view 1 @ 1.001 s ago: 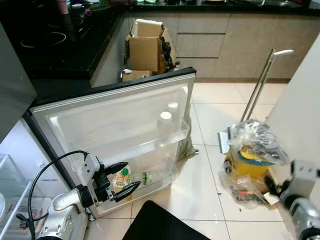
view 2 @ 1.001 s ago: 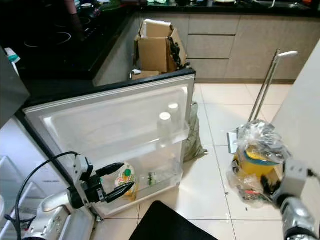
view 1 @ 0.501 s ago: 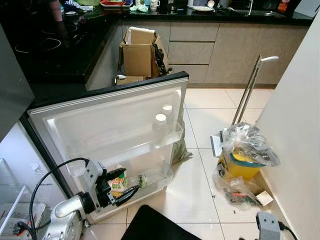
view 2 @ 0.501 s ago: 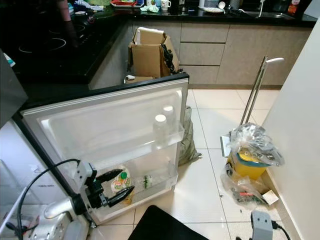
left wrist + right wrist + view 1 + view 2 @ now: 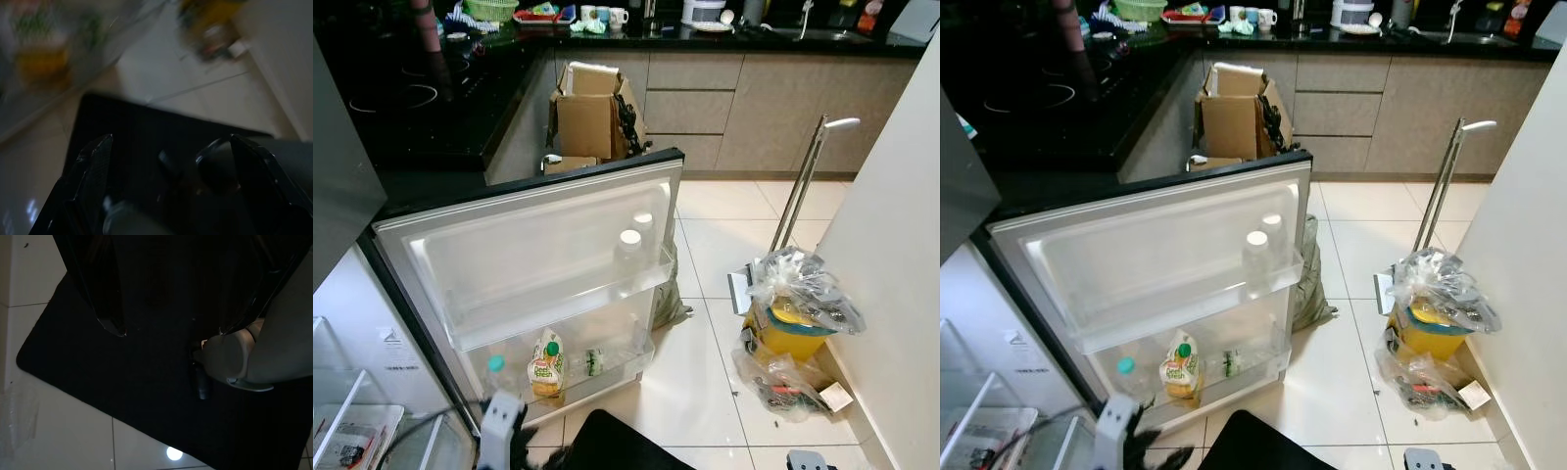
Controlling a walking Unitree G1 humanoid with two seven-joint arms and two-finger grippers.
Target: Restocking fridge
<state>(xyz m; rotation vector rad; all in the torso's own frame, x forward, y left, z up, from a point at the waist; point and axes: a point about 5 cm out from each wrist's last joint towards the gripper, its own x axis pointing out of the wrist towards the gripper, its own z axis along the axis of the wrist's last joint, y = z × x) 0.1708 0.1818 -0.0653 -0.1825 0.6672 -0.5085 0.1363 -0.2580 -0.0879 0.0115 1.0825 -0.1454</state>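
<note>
The fridge door (image 5: pixel 538 245) stands open. Its upper shelf holds two white-capped bottles (image 5: pixel 629 242). On the lower door shelf (image 5: pixel 607 367) stand a green-capped juice pouch (image 5: pixel 546 364), a small bottle (image 5: pixel 594 360) and a teal-capped bottle (image 5: pixel 495 365). My left gripper (image 5: pixel 1157 452) hangs low below that shelf. In the left wrist view its fingers (image 5: pixel 95 166) are spread open with nothing between them, over a black surface. My right gripper (image 5: pixel 168 330) hangs idle, its dark fingers apart.
A yellow bin wrapped in plastic bags (image 5: pixel 800 311) and a long-handled dustpan (image 5: pixel 806 181) stand by the white wall on the right. Cardboard boxes (image 5: pixel 590 103) sit beyond the door. Clear fridge drawers (image 5: pixel 352 431) are at the lower left. White tiled floor lies between door and bin.
My left gripper has dropped away from the juice pouch, which stays on the lower door shelf. The teal-capped bottle now shows. The right arm sank lower; the camera shifted.
</note>
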